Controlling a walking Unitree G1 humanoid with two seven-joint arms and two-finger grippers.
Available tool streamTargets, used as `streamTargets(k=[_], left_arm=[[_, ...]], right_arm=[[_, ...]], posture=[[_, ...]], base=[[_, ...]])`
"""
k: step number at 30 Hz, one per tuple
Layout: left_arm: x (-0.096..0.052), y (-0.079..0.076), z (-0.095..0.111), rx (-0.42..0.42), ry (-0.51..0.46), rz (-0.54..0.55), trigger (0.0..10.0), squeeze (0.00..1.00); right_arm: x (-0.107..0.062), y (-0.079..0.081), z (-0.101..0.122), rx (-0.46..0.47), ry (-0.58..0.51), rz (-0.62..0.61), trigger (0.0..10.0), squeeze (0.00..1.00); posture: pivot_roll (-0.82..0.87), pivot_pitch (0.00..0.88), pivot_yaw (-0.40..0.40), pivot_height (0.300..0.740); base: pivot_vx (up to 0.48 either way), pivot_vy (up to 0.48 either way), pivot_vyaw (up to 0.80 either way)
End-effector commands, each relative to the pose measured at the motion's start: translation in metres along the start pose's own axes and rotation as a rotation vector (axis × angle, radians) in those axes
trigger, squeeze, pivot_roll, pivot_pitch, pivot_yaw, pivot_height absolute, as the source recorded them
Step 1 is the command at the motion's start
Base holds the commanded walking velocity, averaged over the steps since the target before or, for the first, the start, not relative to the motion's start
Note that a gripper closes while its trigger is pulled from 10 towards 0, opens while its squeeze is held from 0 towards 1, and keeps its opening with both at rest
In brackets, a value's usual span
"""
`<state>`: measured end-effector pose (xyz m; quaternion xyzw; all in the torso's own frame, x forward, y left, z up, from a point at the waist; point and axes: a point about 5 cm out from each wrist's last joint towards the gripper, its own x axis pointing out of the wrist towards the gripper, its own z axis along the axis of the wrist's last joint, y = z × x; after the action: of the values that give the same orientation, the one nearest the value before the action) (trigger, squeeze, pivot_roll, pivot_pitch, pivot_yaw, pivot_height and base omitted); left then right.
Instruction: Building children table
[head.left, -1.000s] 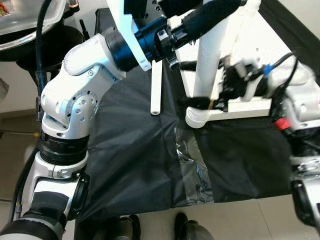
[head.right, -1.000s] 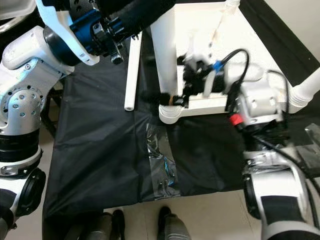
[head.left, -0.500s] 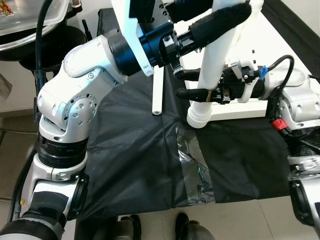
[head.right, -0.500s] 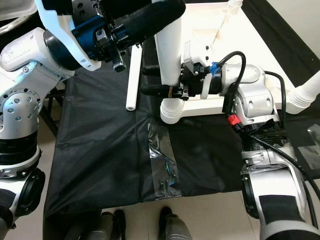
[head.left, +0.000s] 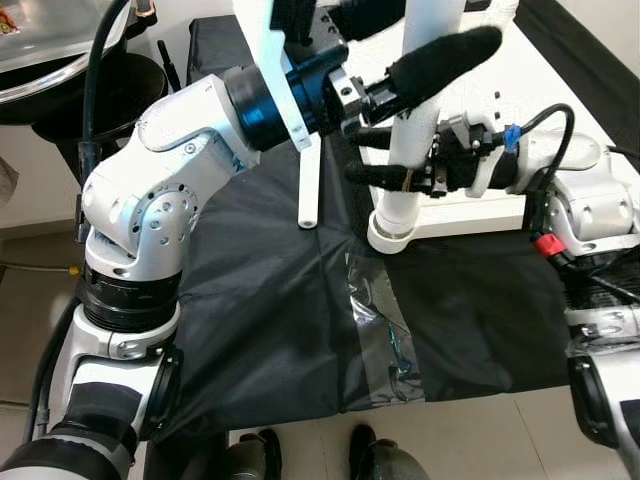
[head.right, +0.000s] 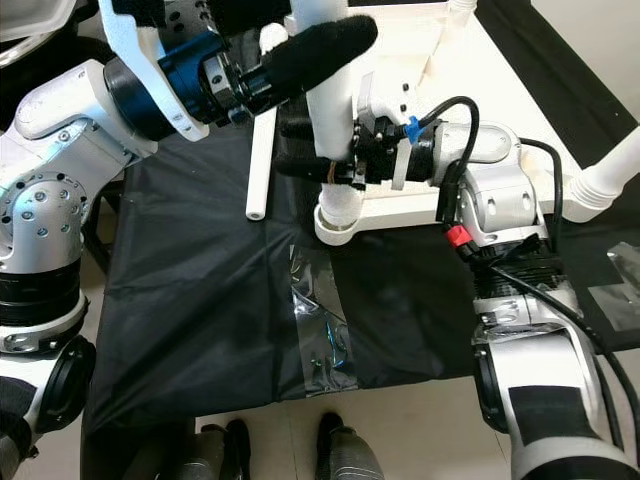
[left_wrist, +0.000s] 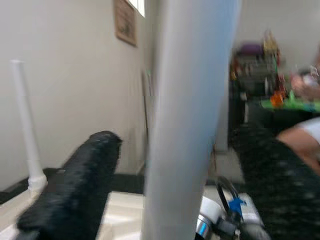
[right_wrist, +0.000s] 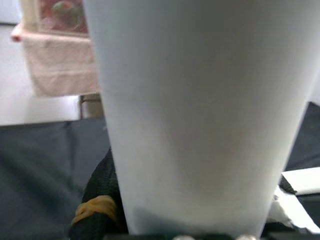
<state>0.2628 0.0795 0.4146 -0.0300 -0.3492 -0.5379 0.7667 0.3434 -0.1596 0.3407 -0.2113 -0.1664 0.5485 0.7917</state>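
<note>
The right gripper (head.left: 385, 150) reaches in from the robot's right and clamps its two black fingers (head.right: 300, 168) around the lower part of the upright white table leg (head.right: 335, 130), one finger on each side. Above it, the left gripper (head.right: 310, 60) straddles the same leg, its padded fingers (head.left: 440, 62) spread on either side of the post; whether they press on it cannot be told. The leg stands with its round foot (head.left: 392, 232) at the near corner of the white tabletop panel (head.right: 500, 60), which lies flat on a black cloth (head.left: 270, 320). A loose white rod (head.left: 309, 185) lies on the cloth just beside the leg, towards the robot's left. A strip of clear tape (head.right: 318, 325) crosses the cloth nearer the robot.
</note>
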Motion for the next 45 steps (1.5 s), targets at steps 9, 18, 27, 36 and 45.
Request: streamTargets(k=[9,18,27,36,45], left_arm=[[-0.038,0.042,-0.005,-0.101,0.022,0.187,10.0,1.00],[-0.107,-0.023,-0.092,-0.127,0.444,0.138,10.0,0.00],[-0.141,-0.065,-0.126,-0.146,0.542,0.186,10.0,0.00],[-0.154,-0.075,-0.125,-0.117,0.505,0.333,10.0,0.00],[-0.159,-0.080,-0.126,-0.112,0.494,0.387,10.0,0.00]], right_arm=[[-0.022,-0.006,0.004,0.119,-0.141,-0.125,0.0,0.00],[-0.019,-0.003,-0.014,0.167,-0.049,-0.071,10.0,0.00],[0.002,0.009,-0.007,0.178,-0.097,0.158,10.0,0.00],[0.001,0.014,-0.012,0.212,-0.107,0.251,10.0,0.00],[-0.016,0.003,-0.008,0.197,-0.094,0.243,10.0,0.00]], posture=[[0.02,0.284,0.019,0.740],[0.02,0.301,0.008,0.740],[0.02,0.308,0.000,0.740],[0.03,0.327,-0.003,0.740],[0.04,0.351,0.015,0.740]], base=[[0.000,0.000,0.00],[0.000,0.000,0.00],[0.000,0.000,0.00],[0.000,0.000,0.00],[0.000,0.000,0.00]])
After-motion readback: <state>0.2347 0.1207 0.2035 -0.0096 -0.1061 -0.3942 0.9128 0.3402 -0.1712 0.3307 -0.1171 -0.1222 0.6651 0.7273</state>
